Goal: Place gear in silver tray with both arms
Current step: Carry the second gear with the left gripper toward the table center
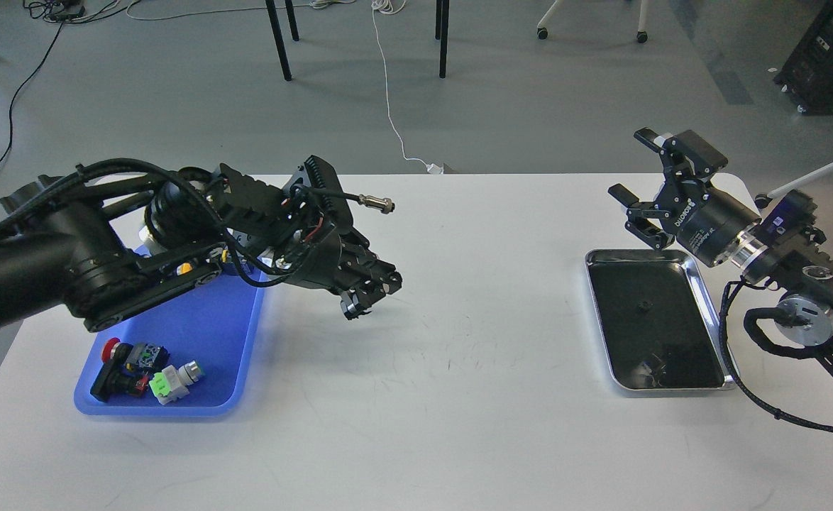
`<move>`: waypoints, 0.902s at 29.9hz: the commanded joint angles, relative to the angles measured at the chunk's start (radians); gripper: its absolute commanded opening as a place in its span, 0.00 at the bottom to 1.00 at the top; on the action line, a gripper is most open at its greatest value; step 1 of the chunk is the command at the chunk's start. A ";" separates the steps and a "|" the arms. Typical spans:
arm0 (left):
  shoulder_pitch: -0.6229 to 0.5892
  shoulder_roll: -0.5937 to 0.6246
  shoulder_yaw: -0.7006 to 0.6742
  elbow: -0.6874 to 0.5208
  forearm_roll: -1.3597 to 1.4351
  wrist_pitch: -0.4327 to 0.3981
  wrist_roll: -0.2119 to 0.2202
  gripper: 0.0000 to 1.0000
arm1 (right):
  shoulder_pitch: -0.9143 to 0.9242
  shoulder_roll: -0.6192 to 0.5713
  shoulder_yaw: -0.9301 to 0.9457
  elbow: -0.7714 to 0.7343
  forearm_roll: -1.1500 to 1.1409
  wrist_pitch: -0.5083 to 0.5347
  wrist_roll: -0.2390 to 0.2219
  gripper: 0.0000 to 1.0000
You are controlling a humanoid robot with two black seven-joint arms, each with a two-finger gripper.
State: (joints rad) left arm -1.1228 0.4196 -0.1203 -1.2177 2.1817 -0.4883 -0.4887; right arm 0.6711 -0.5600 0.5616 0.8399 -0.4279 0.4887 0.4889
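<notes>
My left gripper (361, 299) hangs over the white table, right of the blue tray (203, 333). Its fingers are closed on a small dark round part, apparently the gear (352, 310), held above the tabletop. The silver tray (599, 319) lies at the right side of the table, with a dark reflective floor. My right gripper (631, 165) is open and empty, raised above the tray's far edge and pointing left and up. Both arms are black with cables.
The blue tray holds a red-and-black push button (122, 362) and a green-and-white part (172, 380) at its near end. A cable connector (377, 204) sticks out from the left wrist. Chair legs and cables lie on the floor beyond the table.
</notes>
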 commanded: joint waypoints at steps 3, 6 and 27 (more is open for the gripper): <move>-0.023 -0.151 0.123 0.135 0.000 0.000 0.000 0.16 | -0.001 0.000 0.004 -0.002 0.000 0.000 0.000 0.97; -0.023 -0.195 0.142 0.158 0.000 0.000 0.000 0.16 | -0.001 -0.005 0.004 -0.002 0.000 0.000 0.000 0.97; -0.022 -0.360 0.209 0.208 0.000 0.000 0.000 0.19 | -0.004 -0.006 0.003 -0.004 -0.002 0.000 0.000 0.97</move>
State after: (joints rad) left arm -1.1458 0.0683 0.0788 -1.0111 2.1816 -0.4888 -0.4886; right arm 0.6673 -0.5660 0.5645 0.8362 -0.4291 0.4887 0.4884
